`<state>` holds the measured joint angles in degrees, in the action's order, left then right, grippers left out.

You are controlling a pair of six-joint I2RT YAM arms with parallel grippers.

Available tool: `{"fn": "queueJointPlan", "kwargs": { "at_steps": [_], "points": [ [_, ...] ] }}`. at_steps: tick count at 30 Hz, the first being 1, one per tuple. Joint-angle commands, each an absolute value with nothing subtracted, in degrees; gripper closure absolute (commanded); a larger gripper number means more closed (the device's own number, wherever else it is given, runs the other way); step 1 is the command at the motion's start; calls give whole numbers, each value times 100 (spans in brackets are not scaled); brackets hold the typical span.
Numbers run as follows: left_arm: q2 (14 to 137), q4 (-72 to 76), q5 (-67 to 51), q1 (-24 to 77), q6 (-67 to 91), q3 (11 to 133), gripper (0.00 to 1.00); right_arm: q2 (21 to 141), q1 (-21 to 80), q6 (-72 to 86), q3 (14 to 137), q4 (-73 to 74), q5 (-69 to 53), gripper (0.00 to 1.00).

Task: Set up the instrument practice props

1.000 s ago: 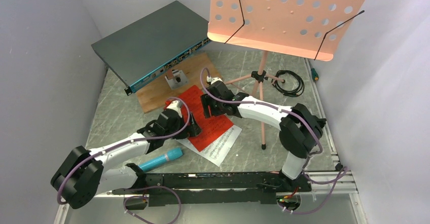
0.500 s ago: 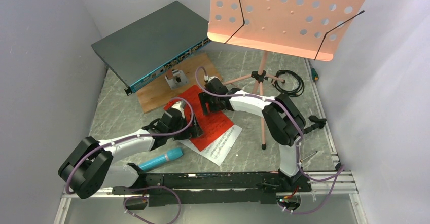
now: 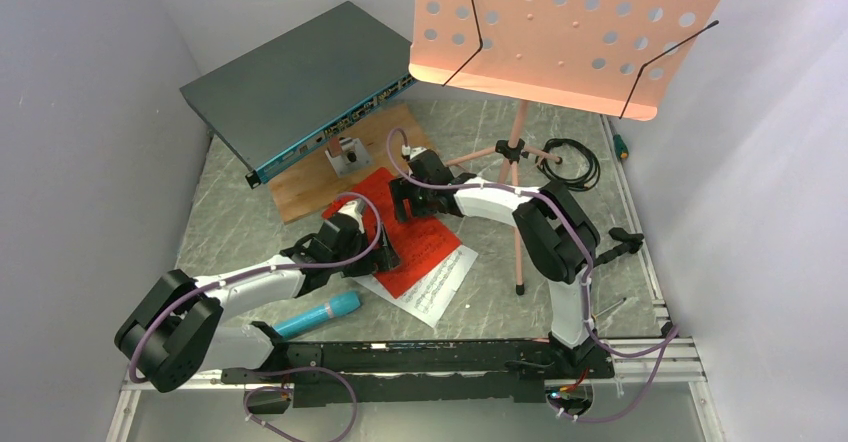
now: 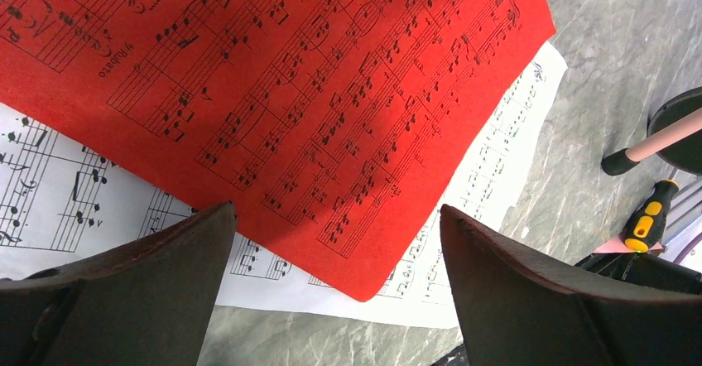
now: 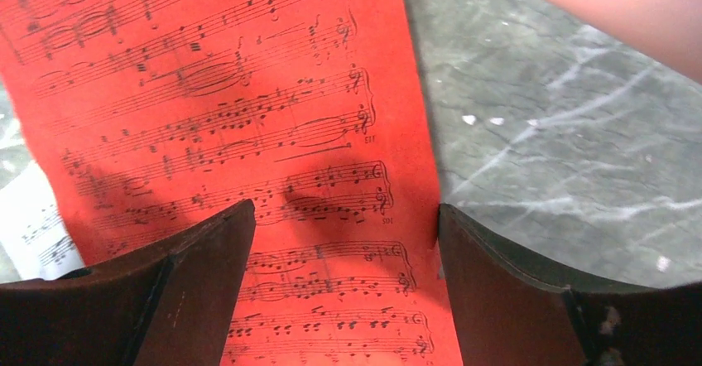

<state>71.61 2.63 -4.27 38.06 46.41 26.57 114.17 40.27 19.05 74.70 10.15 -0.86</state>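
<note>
I see a flat dark grey box [image 3: 300, 82] at the far left of the grey table [image 3: 230, 222]. Just in front of it lies a wooden board [image 3: 300, 190] with a small metal bracket [image 3: 347, 154] on it. A coil of black cable [image 3: 553, 158] lies far right. My left wrist camera shows a yellow and black screwdriver [image 4: 644, 222].

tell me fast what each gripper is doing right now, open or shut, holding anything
Left gripper: open, fingers spread over the red sheet-music page, holding nothing.
Right gripper: open over the same red page, holding nothing.
</note>
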Motion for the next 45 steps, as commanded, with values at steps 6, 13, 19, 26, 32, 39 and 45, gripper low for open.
{"fn": "queueJointPlan", "kwargs": {
  "at_steps": [6, 13, 19, 26, 32, 39, 45],
  "points": [
    [7098, 307, -522, 3813, 4648, 2736, 1, 11068, 4052, 2163, 7230, 222, -898, 25],
    [7141, 307, -536, 3814, 4620, 2770, 1, 10511, 4052, 2320, 6909, 204, -923, 30],
    [7110, 324, -522, 3814, 4607, 2768, 1, 10255, 4052, 2576, 6575, -102, -1268, 36],
    [7093, 257, -554, 3814, 4583, 2799, 1, 10510, 4052, 2508, 6684, -173, -1239, 42],
    [6884, 141, -476, 3814, 4566, 2748, 1, 10438, 4052, 2453, 6518, -392, -1297, 44],
    [6943, 114, -502, 3814, 4486, 2830, 1, 10286, 4056, 2391, 6372, -494, -1245, 49],
    [6661, 18, -427, 3817, 4401, 2852, 1, 10336, 4073, 2377, 6160, -815, -1254, 85]
  ]
}}
